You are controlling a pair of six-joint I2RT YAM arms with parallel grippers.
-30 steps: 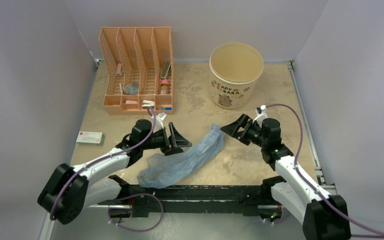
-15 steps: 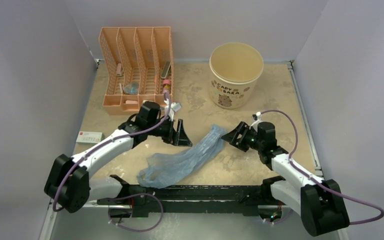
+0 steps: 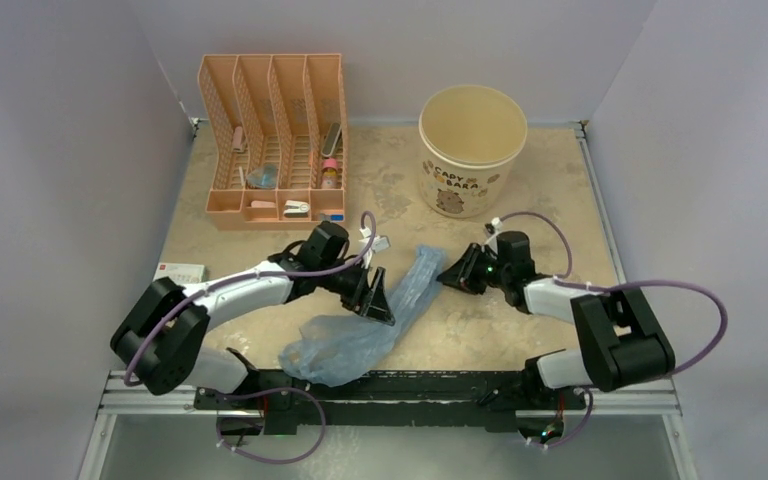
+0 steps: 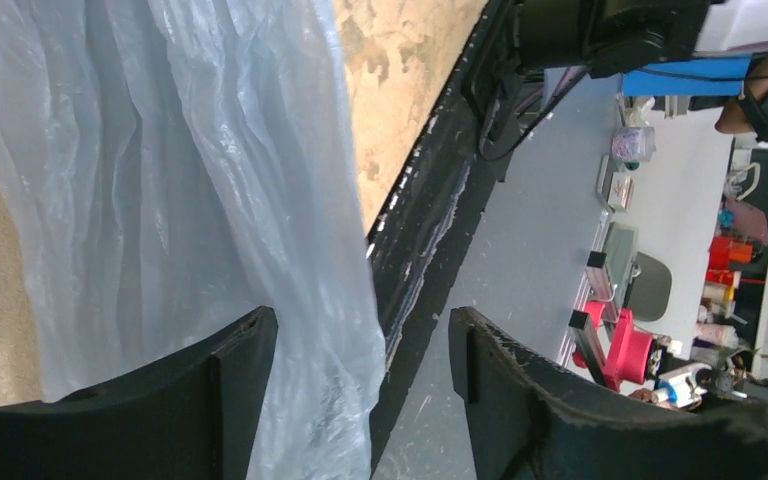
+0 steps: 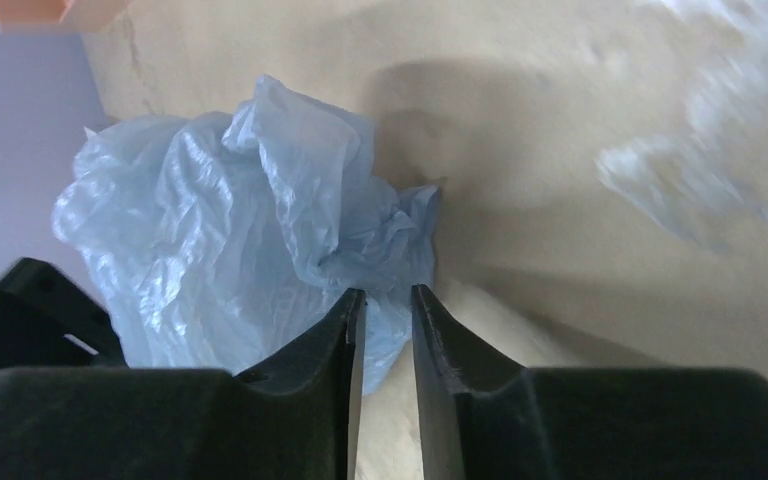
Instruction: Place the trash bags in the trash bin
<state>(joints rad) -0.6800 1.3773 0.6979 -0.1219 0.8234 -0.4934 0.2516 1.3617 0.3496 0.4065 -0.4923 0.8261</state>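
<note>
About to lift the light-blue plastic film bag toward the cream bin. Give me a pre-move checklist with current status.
1. Right gripper pinch on the thin light-blue plastic film bag: film sits between nearly shut jaws; firmness cannot tell.
2. Left gripper grip: jaws wide open, film only partly between them: not ok.
3. Round cream bucket-like bin upright, mouth open: ok.
4. Orange mesh file organizer off the bag-to-bin line: ok.
5. Bag's near end free of the black base rail: cannot tell.
</note>
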